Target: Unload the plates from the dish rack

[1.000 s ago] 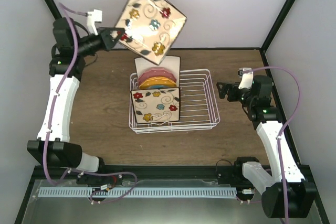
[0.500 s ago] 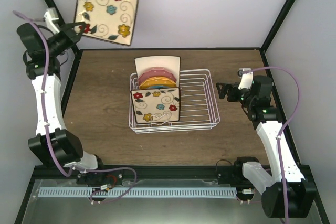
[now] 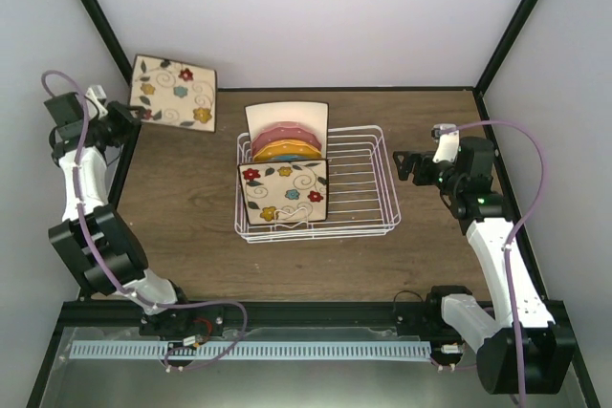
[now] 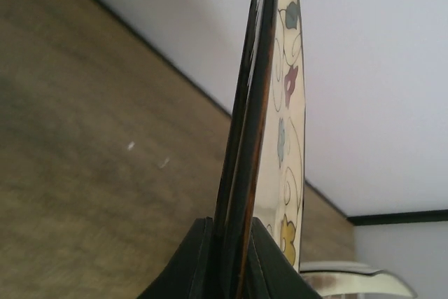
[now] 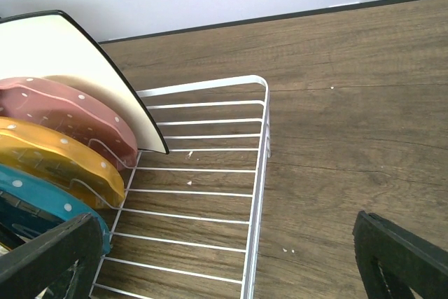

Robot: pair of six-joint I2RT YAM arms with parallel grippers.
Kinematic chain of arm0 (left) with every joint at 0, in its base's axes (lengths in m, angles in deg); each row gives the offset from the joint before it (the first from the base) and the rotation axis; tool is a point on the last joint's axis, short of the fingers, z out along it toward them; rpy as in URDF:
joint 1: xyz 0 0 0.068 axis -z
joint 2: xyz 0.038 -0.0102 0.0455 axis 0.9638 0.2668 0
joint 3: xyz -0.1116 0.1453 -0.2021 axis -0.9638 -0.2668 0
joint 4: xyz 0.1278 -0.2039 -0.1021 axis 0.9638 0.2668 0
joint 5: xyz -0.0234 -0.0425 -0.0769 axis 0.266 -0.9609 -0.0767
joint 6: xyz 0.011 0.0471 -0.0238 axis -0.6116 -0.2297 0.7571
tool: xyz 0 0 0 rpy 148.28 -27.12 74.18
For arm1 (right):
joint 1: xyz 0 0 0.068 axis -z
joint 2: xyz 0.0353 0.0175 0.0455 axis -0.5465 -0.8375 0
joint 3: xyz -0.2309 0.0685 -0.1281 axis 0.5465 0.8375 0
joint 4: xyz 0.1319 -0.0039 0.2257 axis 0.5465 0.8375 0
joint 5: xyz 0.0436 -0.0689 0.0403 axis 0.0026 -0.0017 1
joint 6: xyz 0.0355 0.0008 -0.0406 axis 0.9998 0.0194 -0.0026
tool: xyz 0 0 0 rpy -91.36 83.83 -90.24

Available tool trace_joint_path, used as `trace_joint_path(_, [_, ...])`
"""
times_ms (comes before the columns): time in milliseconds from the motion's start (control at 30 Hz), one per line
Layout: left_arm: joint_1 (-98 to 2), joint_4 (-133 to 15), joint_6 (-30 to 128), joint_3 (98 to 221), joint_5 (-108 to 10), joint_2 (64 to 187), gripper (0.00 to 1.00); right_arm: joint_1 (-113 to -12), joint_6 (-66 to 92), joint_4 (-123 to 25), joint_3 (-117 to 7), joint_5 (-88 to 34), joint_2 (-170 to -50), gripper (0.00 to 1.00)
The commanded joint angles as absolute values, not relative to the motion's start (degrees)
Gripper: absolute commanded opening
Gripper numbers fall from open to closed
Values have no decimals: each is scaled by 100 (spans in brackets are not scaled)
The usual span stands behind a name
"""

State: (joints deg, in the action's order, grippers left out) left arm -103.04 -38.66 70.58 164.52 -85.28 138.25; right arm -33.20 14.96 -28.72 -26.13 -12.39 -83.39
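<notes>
My left gripper (image 3: 131,114) is shut on the edge of a square cream floral plate (image 3: 173,91) and holds it low over the table's far left corner; the left wrist view shows that plate (image 4: 274,117) edge-on between my fingers. The white wire dish rack (image 3: 359,188) stands mid-table. In it stand a plain cream square plate (image 3: 287,114), a pink plate (image 3: 285,131), an orange plate (image 3: 287,148), a sliver of blue plate (image 3: 277,157) and a second floral square plate (image 3: 283,192) at the front. My right gripper (image 3: 406,165) is open and empty just right of the rack (image 5: 257,173).
Black frame posts run up the left and right sides. The wood table (image 3: 191,207) lies bare to the left of the rack, and a strip (image 3: 440,121) lies right of it.
My left arm has swung the floral plate from above the rack out to the left and down toward the table's far left corner. The right arm has not moved.
</notes>
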Motion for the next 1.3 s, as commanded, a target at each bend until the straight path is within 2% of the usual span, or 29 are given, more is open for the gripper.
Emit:
trace_joint_path(0, [-10275, -4193, 6176, 16502, -8719, 13645, 4, -3260, 1444, -2884, -2656, -1181, -8361, 100])
trace_joint_path(167, [-10276, -3926, 5714, 16358, -8419, 14006, 4, -3260, 1435, -2894, -2675, -1182, -8396, 100])
trace_joint_path(533, [-10230, -4399, 5752, 16221, -8057, 14947, 4, -3260, 1421, -2841, -2724, -1229, -8389, 100])
trace_joint_path(967, [-10047, -4169, 5554, 16297, -7809, 15593, 4, -3261, 1443, -2812, -2729, -1296, -8400, 100])
trace_joint_path(1267, [-10059, -4154, 5444, 15757, -7436, 15666, 21, -3260, 1422, -2710, -2741, -1370, -8371, 100])
